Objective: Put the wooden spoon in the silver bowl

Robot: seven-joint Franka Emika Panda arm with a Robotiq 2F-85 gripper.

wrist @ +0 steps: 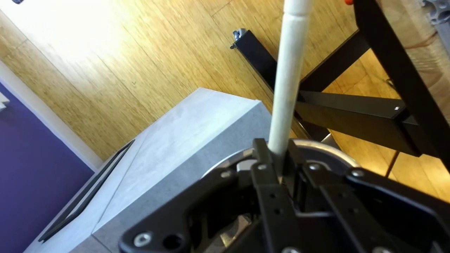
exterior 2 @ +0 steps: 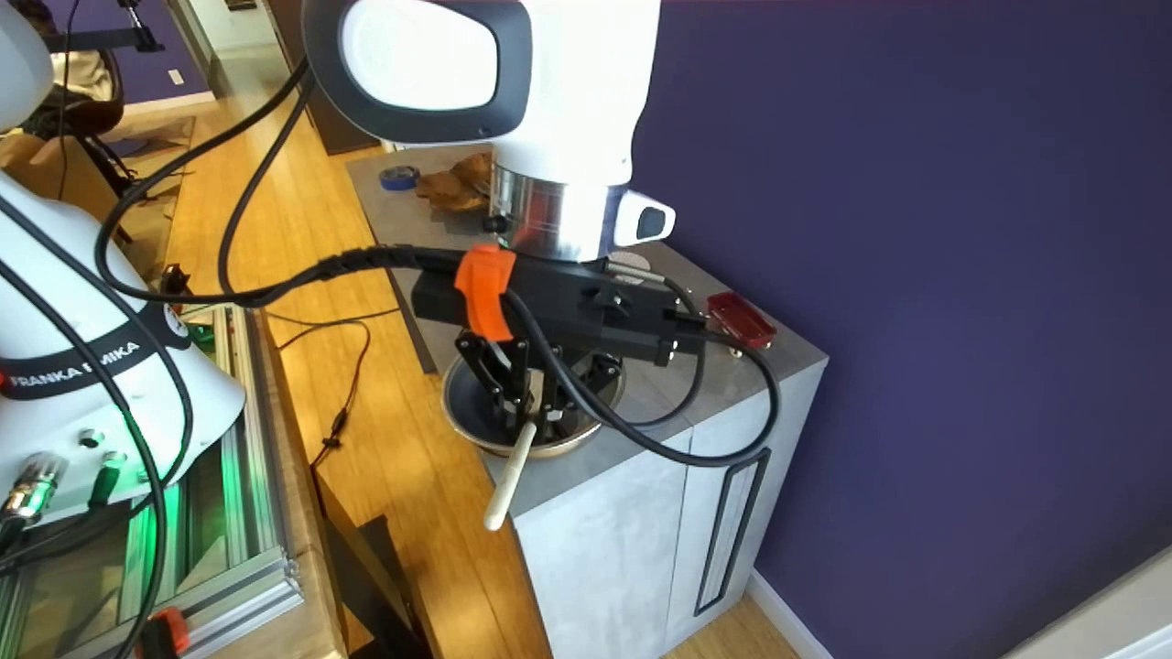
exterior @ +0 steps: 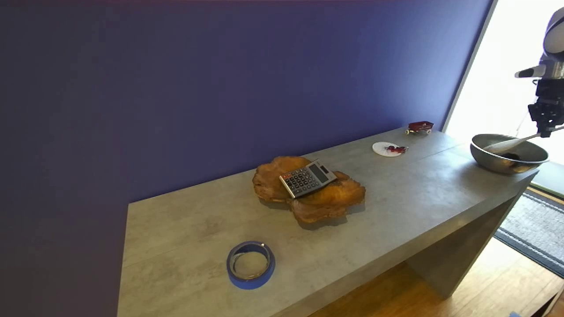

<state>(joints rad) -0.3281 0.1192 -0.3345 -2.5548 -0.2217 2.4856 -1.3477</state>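
1. At one end of the tabletop, the silver bowl stands upright with the hand just above it.
2. The wooden spoon is in the hand's grasp: the wrist view shows its handle pinched from both sides, running out between the fingertips.
3. Its rounded end slants down into the bowl's mouth. It appears within the rim in an exterior view, though whether it touches the metal inside I cannot tell.
4. The handle reaches the opposite way, sloping up and out past the rim.
5. Done, as I judge it: the spoon is held off the tabletop, is at the right vessel and points head first into it. That looks like the larger part of the job.
6. Left: probably a little lowering, if the head is not resting already, then the release and a clean lift away. The spoon is not yet let go, so the task is not finished.
7. One caution for that last step: with so much handle beyond the rim, the spoon could tip out once freed, so seating the head deeper seems wise.
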